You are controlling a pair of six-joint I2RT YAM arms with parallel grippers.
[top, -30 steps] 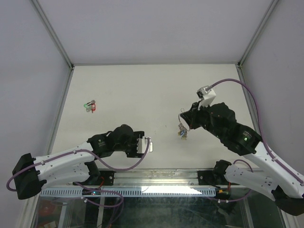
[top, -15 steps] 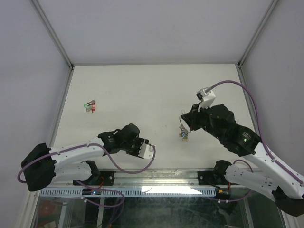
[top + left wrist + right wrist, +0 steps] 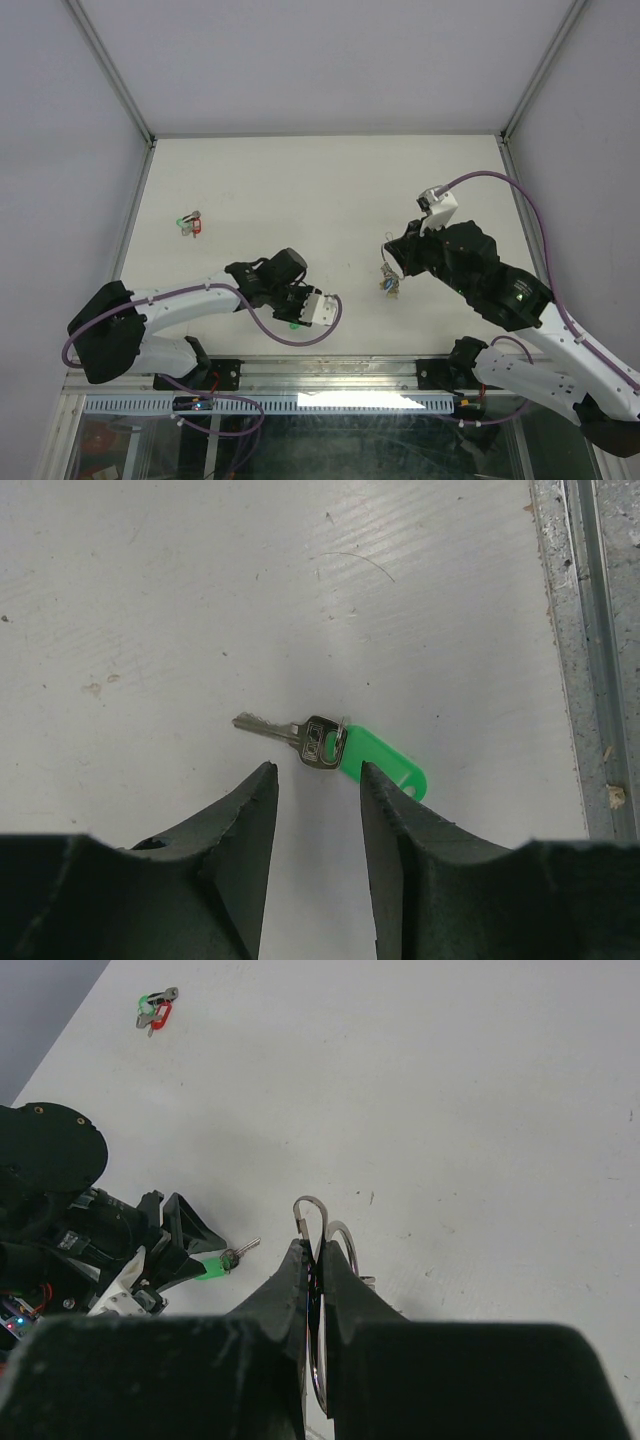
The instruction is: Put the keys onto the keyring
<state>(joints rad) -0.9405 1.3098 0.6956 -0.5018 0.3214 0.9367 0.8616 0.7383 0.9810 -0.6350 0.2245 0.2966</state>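
One green key [image 3: 325, 748] by table [image 3: 520, 630] edge (left jaws spread), right jaws pinching keyring [image 3: 387, 283]

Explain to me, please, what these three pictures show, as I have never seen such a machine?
These are two robot arms bolted at the near edge of a white table. The wide picture comes from a fixed camera overhead; the other two come from a camera on each wrist, looking along that arm's fingers. The left tool is open, its fingers just short of a key with a green tag lying flat on the table. The right tool is shut on a thin silver keyring. Far to the left lies another small bunch with green and red tags.
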